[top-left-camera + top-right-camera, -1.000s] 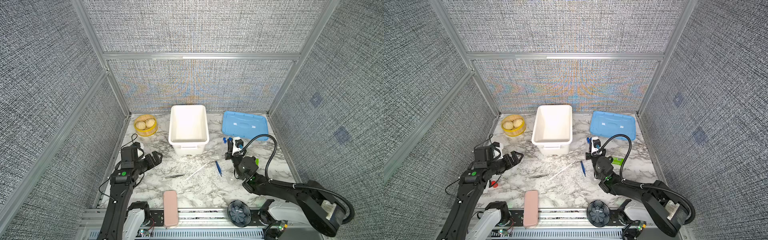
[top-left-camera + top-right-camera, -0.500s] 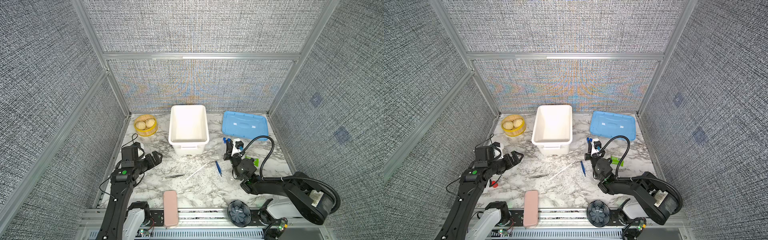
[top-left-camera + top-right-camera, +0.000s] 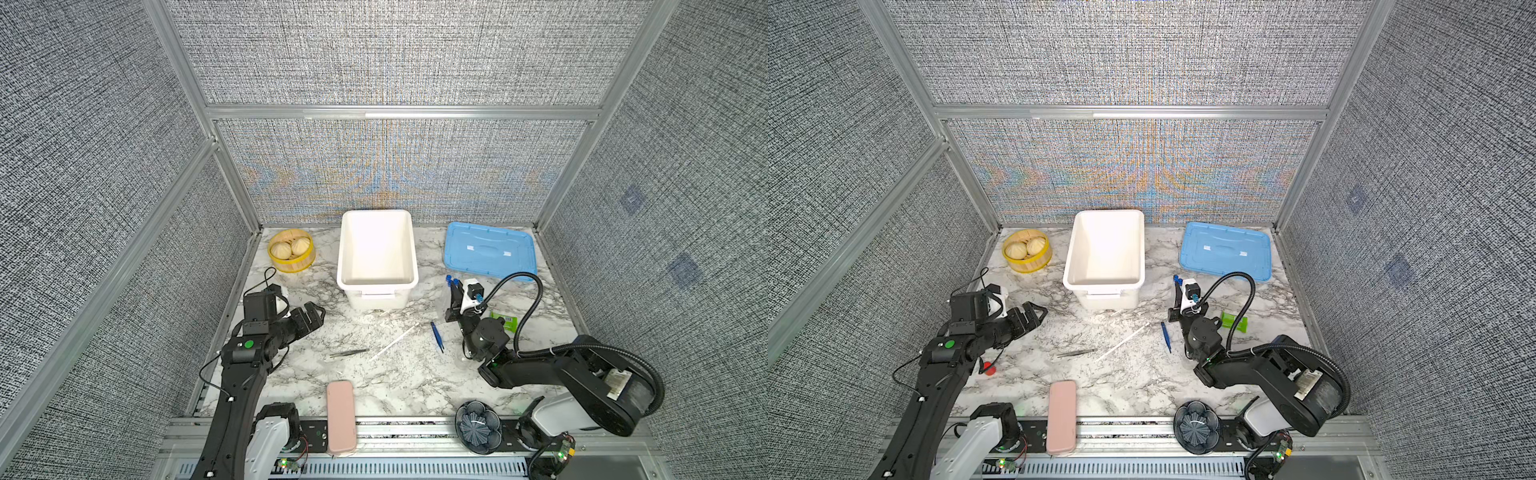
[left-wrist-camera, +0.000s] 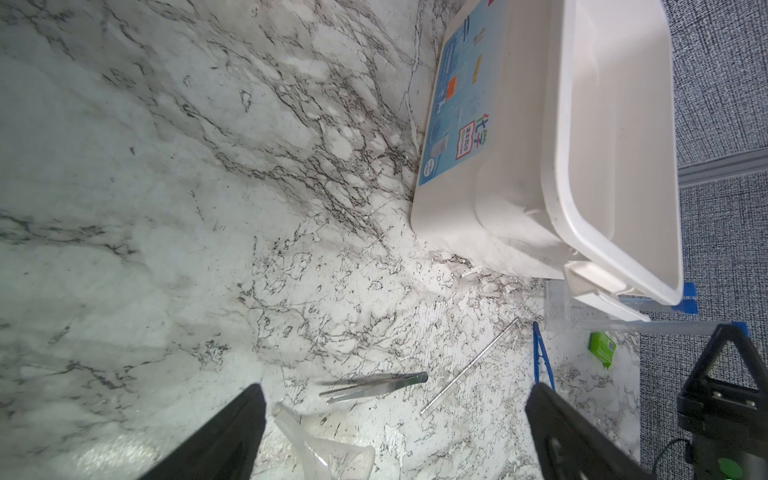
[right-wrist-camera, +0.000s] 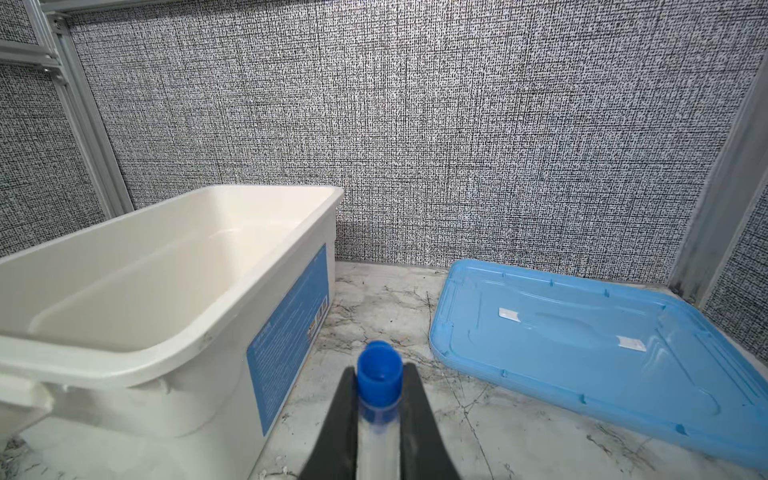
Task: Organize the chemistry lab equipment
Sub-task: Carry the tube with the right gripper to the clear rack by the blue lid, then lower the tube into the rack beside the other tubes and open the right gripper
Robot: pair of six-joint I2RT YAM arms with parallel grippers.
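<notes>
**Near edge.** In both top views, at lower centre, a long pink case [image 3: 340, 415] is laid across the front edge of the marble counter [image 3: 399, 386]. A dark round object [image 3: 478, 424] is seen to its right.

**Middle ground.** From left to right, grey metal tweezers [image 3: 349, 353], a thin white rod [image 3: 395, 340] and blue tweezers [image 3: 436, 337] are shown lying flat on the counter, apart from one another.

- The left end effector [image 3: 313, 318] is held left of centre with its jaws spread wide, gripping nothing. In the left wrist view a small clear glass vessel [image 4: 324, 444] is seen lying on the counter near its fingers.
- The right end effector [image 5: 379, 376], right of centre, is closed on a blue-capped tube [image 5: 379, 359], whose cap stands clear of the fingertips.
- The clear tube rack [image 4: 557, 305] is glimpsed past the bin's latch, with other capped tubes [image 4: 688, 305] in line with it. Whether the gripped tube is seated in the rack cannot be told.
- A green packet [image 3: 503, 322] is shown just right of that arm.

**Far ground.** An open white bin [image 3: 376, 297] is placed at upper centre of the counter. A blue lid [image 3: 488, 255] lies flat to its right. A yellow steamer basket [image 3: 291, 265] holding two buns stands to its left.
</notes>
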